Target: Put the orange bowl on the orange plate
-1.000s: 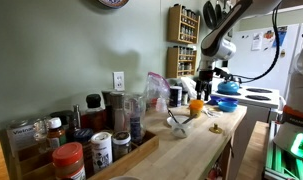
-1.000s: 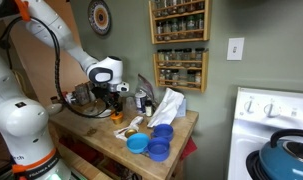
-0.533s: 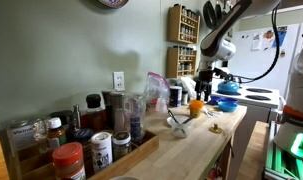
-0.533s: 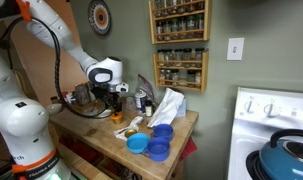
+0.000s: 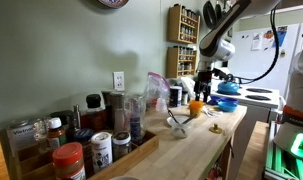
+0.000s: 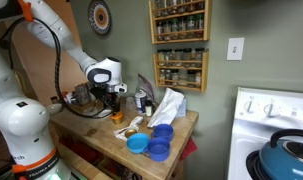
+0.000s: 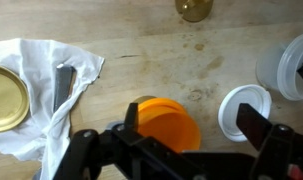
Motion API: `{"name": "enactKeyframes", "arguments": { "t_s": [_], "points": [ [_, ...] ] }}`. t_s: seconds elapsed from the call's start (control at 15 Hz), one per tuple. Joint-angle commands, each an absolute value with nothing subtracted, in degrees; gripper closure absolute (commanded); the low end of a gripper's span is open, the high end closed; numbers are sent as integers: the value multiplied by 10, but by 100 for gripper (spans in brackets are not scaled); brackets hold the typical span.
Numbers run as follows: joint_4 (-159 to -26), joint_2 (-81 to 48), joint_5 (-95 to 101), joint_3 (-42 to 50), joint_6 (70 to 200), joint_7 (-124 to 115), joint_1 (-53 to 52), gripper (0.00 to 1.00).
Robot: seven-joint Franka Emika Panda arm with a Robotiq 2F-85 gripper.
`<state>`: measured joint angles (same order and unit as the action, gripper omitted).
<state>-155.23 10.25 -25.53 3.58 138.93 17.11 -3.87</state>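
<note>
In the wrist view the orange bowl point(image 7: 169, 128) sits on the wooden counter, low in the middle. A second orange edge point(image 7: 159, 101) shows along its far side; it may be the orange plate, but I cannot tell. My gripper point(image 7: 191, 125) is open wide just above the bowl. The left finger point(image 7: 132, 116) is at the bowl's left rim and the right finger point(image 7: 257, 124) is over a white lid. In both exterior views the gripper point(image 5: 202, 94) point(image 6: 116, 102) hangs over the orange spot point(image 5: 196, 106) point(image 6: 119, 118).
A crumpled white bag point(image 7: 61, 75) and a gold lid point(image 7: 5, 97) lie left of the bowl. A white lid point(image 7: 236, 108) and a white container point(image 7: 291, 65) lie to its right. Blue bowls point(image 6: 156, 142) stand near the counter's end, with jars point(image 5: 71, 150) and a stove point(image 5: 256, 97) nearby.
</note>
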Motion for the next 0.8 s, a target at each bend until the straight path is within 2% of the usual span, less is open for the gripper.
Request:
{"name": "enactKeyframes", "arguments": {
  "t_s": [0.0, 0.73],
  "points": [
    [-1555, 99, -275, 34, 1394, 183, -44, 0],
    [-1553, 97, -276, 31, 1393, 184, -45, 0]
  ]
}}
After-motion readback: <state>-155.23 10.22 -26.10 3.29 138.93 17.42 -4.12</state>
